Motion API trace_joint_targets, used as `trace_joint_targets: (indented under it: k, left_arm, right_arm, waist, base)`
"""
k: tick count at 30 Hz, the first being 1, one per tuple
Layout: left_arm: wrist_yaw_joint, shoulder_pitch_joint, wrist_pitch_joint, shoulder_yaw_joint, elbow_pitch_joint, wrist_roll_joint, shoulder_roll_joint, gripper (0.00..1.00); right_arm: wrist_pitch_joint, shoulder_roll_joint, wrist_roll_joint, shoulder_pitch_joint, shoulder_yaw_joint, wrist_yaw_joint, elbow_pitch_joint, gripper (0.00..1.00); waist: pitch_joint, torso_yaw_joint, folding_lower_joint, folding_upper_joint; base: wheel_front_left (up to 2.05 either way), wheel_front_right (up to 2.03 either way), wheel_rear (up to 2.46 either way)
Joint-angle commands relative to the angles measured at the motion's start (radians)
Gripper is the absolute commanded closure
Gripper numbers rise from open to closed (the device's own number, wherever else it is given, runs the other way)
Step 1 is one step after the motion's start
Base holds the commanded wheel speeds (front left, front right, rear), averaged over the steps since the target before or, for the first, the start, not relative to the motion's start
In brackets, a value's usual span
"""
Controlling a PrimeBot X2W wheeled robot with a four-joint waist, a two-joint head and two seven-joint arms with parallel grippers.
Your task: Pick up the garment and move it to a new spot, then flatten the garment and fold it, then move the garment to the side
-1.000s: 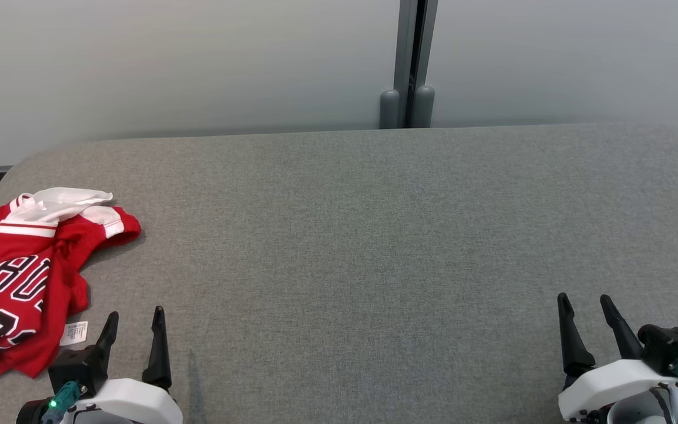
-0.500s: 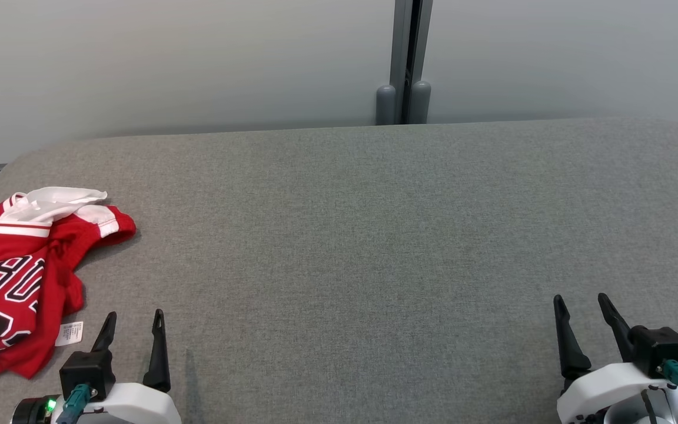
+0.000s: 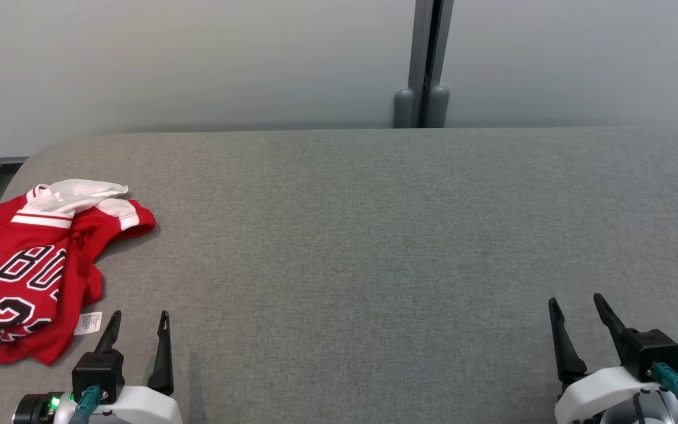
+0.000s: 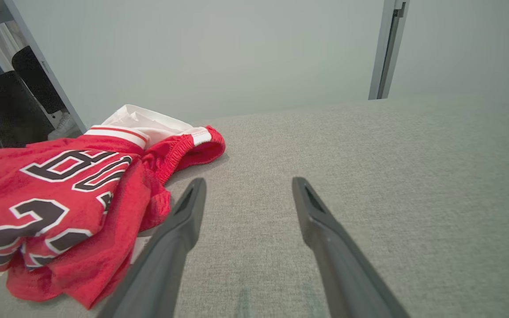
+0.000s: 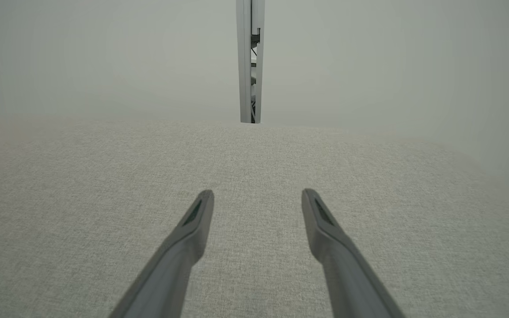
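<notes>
Red mesh basketball jersey (image 3: 27, 271) with white trim and black-and-white lettering sits a bit further right in the head view than it did a second ago, and so does the grey upright post (image 3: 427, 59) at the back. So I'm pretty sure that's the camera swinging left, not the shirt moving: same crumpled heap on the grey woven tabletop (image 3: 374, 235). My read is the robot is turning to face its target and the very first step, the pick-up, hasn't started, nothing lifted or flattened yet. Both arms look parked like before, low at the near edge with fingers pointing away across the table. The left gripper (image 3: 140, 315) has its jaws spread wide with nothing between them. The jersey lies off to the outer left of those jaws, starting level with the tips and running on ahead of them, with its small white care label (image 3: 89, 323) just beside the left finger. From the left wrist view, that finger of the left gripper (image 4: 249, 181) overlaps the hem, but I can't tell if it's actually touching. The right gripper (image 3: 574, 299) is spread wide and empty too, well apart from the shirt, and ahead of its jaws (image 5: 258, 192) there's just bare fabric. I'd guess the left arm has to swing outward to grab a bunch
</notes>
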Motion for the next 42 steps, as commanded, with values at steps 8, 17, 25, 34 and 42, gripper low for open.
trace_joint_targets:
  k: [8,17,25,34,42]
  left_arm:
    - [-0.001,0.001,-0.002,0.022,0.004,-0.007,0.003,0.0]
    - [-0.001,0.02,-0.002,0.052,0.002,-0.013,0.002,0.0]
    - [-0.008,0.035,-0.002,0.068,0.002,-0.015,-0.003,0.0]
    - [-0.024,0.026,-0.002,0.09,-0.013,-0.041,-0.018,0.0]
    - [-0.081,-0.076,-0.002,0.113,0.039,-0.088,-0.028,0.0]
  right_arm:
    - [-0.007,-0.007,0.011,0.012,0.037,0.001,-0.01,0.0]
    - [-0.007,-0.008,0.032,-0.006,0.115,0.001,-0.011,0.0]
    - [-0.007,-0.008,0.046,-0.014,0.137,0.001,-0.005,0.0]
    - [-0.007,-0.007,0.032,-0.039,0.156,0.001,-0.001,0.0]
    - [-0.007,-0.033,0.016,-0.073,0.17,0.001,-0.024,0.0]
  waist:
    - [-0.006,0.157,-0.0001,0.0]
    - [-0.003,0.342,-0.0001,0.0]
    - [0.002,0.461,-0.0001,0.0]
    - [0.039,0.488,-0.0001,0.0]
    - [0.128,0.429,-0.0001,0.0]
  base:
    - [0.0,0.0,0.0]
    - [0.0,0.0,0.0]
    - [0.0,0.0,0.0]
    - [0.0,0.0,0.0]
    - [0.0,0.0,0.0]
